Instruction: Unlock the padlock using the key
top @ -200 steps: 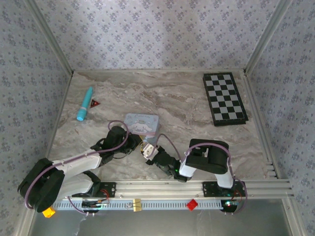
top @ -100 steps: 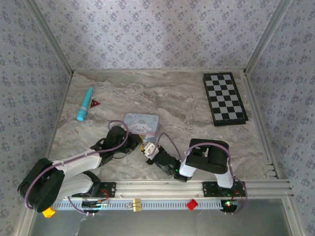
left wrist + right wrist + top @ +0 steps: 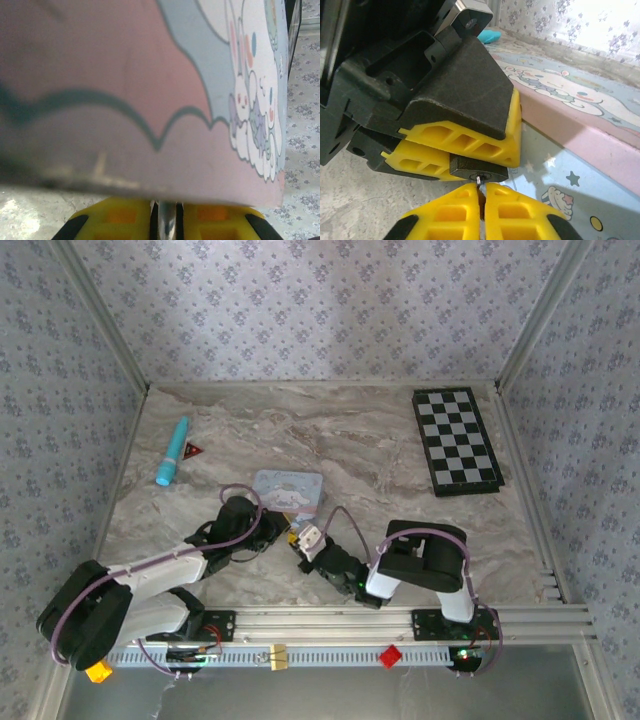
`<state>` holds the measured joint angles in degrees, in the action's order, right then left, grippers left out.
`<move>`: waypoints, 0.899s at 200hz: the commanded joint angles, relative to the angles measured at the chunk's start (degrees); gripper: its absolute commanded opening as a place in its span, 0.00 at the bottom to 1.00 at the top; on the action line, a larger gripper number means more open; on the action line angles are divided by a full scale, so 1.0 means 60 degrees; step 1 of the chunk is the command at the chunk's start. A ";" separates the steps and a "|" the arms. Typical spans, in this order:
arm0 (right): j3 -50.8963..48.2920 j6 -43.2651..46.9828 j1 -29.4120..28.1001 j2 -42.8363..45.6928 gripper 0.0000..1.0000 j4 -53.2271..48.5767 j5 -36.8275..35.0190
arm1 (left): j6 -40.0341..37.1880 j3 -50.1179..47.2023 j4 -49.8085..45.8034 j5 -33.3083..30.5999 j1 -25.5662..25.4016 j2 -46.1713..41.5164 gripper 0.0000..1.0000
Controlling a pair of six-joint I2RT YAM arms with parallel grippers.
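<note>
- A blue tube (image 3: 172,450) lies at the far left of the table (image 3: 380,430), well apart from the work and with no part in it.
- The left gripper (image 3: 276,534) sits low, just in front of the tin box (image 3: 290,488). Its yellow fingers (image 3: 470,142) are clamped on the padlock (image 3: 479,171), holding it up off the table with the keyhole end facing the other arm.
- The padlock is a small black block pinched between those two fingers, close beside the near edge of the tin box. Its shackle cannot be made out, so whether it has sprung is not clear.
- The key (image 3: 479,181) shows as a thin metal sliver running from the keyhole down into the other gripper. It looks to be seated in the lock.
- The right gripper (image 3: 481,192) has its fingers pressed together on the key, with the tips almost touching the padlock.
- A chessboard (image 3: 457,440) lies at the far right, well apart and unused.
- Progress, as I judge it: the lock is picked up and steadied, the key is gripped and appears to be inserted.
- What is left is the turn of the key and the release of the shackle. Nothing shows the lock open yet.
</note>
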<state>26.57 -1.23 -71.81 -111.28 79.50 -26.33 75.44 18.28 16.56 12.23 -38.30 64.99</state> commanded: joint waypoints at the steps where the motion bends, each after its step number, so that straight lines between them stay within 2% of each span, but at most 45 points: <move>1: -0.0313 -0.1329 0.0579 0.0288 0.00 -0.0486 -0.0096 | -0.0144 0.0625 0.0457 0.0416 -0.0112 0.0089 0.00; 39: -0.0209 -0.3821 0.1381 0.0786 0.00 -0.2183 0.1748 | -0.0320 0.0761 0.0813 0.0350 -0.0194 0.0647 0.00; 88: -0.0750 -0.5315 0.2006 0.0534 0.00 -0.1236 0.2681 | -0.0448 0.0970 0.1336 0.0269 -0.0315 0.1405 0.00; 116: -0.0836 -0.5626 0.2213 0.0413 0.00 -0.1059 0.2953 | -0.0572 0.1222 0.1386 0.0272 -0.0345 0.1764 0.01; 126: -0.0815 -0.5650 0.2221 0.0420 0.00 -0.1103 0.2934 | -0.0602 0.1294 0.1395 0.0290 -0.0352 0.1887 0.04; 151: -0.0900 -0.5688 0.2214 0.0482 0.00 -0.1124 0.2738 | -0.0576 0.1405 0.1413 0.0296 -0.0354 0.2148 0.21; 180: -0.1072 -0.5684 0.2224 0.0610 0.00 -0.1254 0.2503 | -0.0596 0.1421 0.1407 0.0307 -0.0346 0.2192 0.33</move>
<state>21.71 -33.10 -59.31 -107.20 75.11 -6.96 72.38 24.75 21.28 12.45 -40.07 78.17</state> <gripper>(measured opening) 0.049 0.292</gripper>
